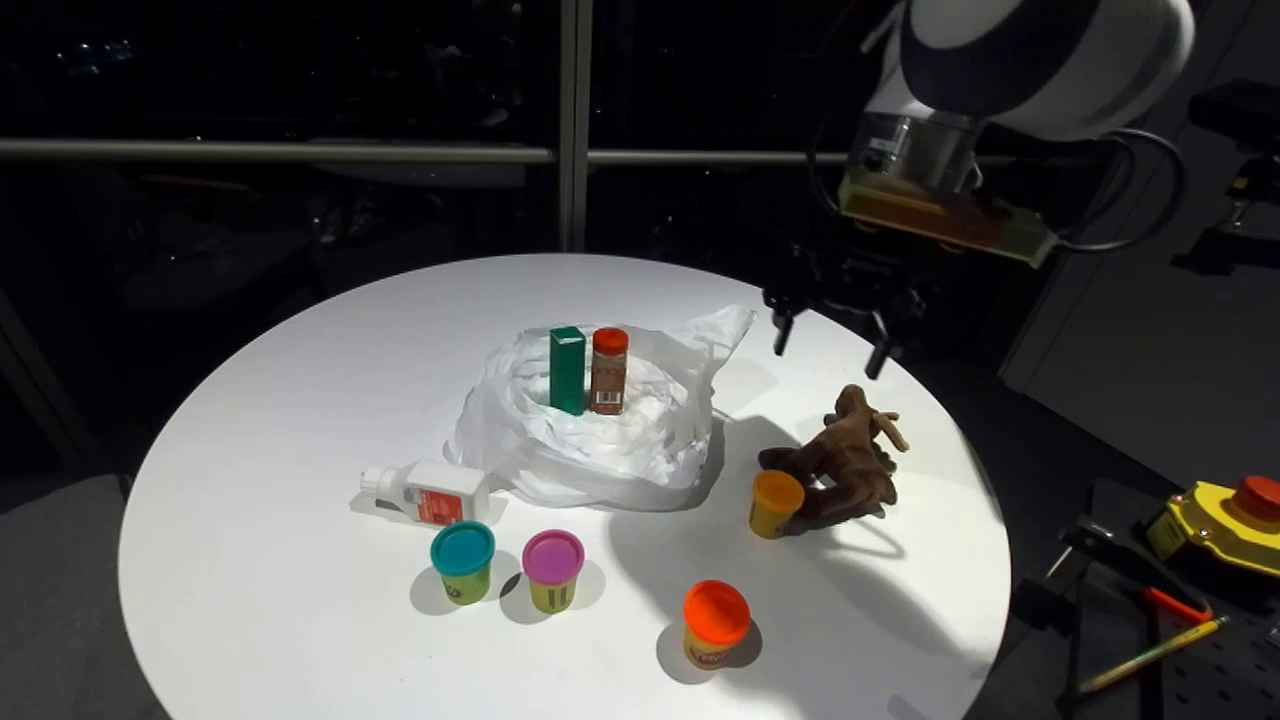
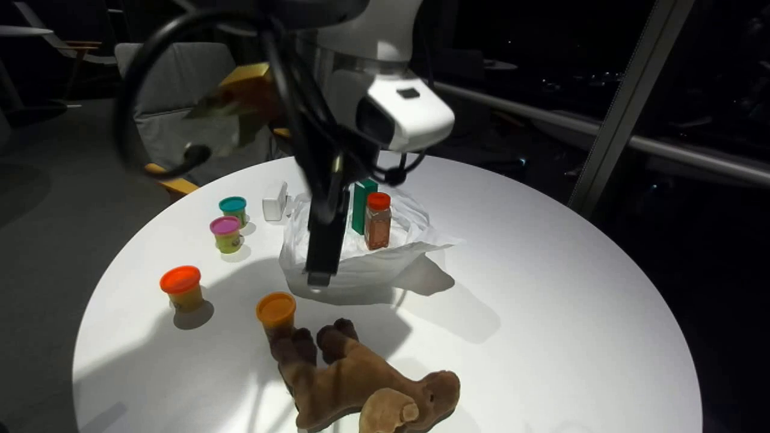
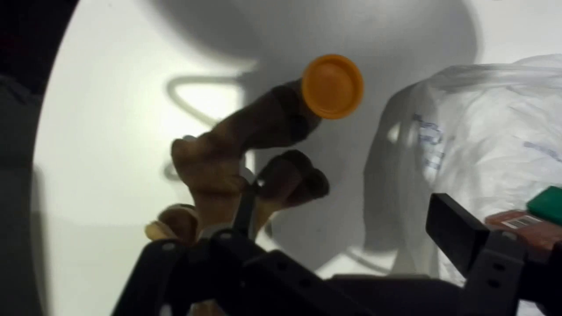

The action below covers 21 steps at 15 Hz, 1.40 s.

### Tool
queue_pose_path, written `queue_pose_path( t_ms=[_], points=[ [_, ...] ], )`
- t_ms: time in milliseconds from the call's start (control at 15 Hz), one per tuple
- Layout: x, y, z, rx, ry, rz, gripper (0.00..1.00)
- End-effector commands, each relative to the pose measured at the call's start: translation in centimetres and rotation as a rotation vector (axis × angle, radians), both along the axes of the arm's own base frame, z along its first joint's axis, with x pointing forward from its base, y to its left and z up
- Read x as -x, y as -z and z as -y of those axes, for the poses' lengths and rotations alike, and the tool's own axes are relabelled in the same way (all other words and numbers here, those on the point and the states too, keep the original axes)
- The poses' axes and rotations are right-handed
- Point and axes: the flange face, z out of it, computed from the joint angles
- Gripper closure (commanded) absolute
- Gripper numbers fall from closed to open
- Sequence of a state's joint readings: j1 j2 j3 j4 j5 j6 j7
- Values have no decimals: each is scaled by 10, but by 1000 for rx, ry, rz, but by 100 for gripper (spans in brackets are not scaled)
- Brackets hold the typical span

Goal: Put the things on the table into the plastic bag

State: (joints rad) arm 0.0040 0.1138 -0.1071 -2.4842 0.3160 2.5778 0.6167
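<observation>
My gripper (image 1: 829,357) is open and empty, above the table near the brown plush animal (image 1: 848,455); its spread fingers also show in the wrist view (image 3: 347,195). The white plastic bag (image 1: 590,490) lies open on the table. A green box (image 1: 567,372) and a red-lidded jar (image 1: 609,372) stand in it. An orange-lidded tub (image 1: 776,503) touches the plush animal's feet; it also shows in the wrist view (image 3: 332,87). A red-lidded tub (image 1: 714,622), a pink-lidded tub (image 1: 552,570) and a teal-lidded tub (image 1: 464,562) stand upright. A white bottle (image 1: 432,492) lies beside the bag.
The round white table (image 1: 300,400) has a curved edge on all sides. Window frames (image 1: 575,130) stand behind it. A yellow box with a red button (image 1: 1220,525) sits off the table. A grey chair (image 2: 186,90) stands behind the table.
</observation>
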Motion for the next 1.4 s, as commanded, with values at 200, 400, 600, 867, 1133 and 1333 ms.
queue_pose_path(
  t_ms=[200, 400, 600, 867, 1133, 1333],
  points=[
    [98, 36, 27, -64, 86, -19, 0],
    [96, 38, 33, -63, 102, 34, 0],
    [82, 48, 38, -68, 110, 39, 0],
    [64, 71, 44, -65, 114, -13, 0],
    [43, 90, 53, -39, 119, -36, 0],
    [33, 101, 64, -21, 126, -61, 0]
  ],
)
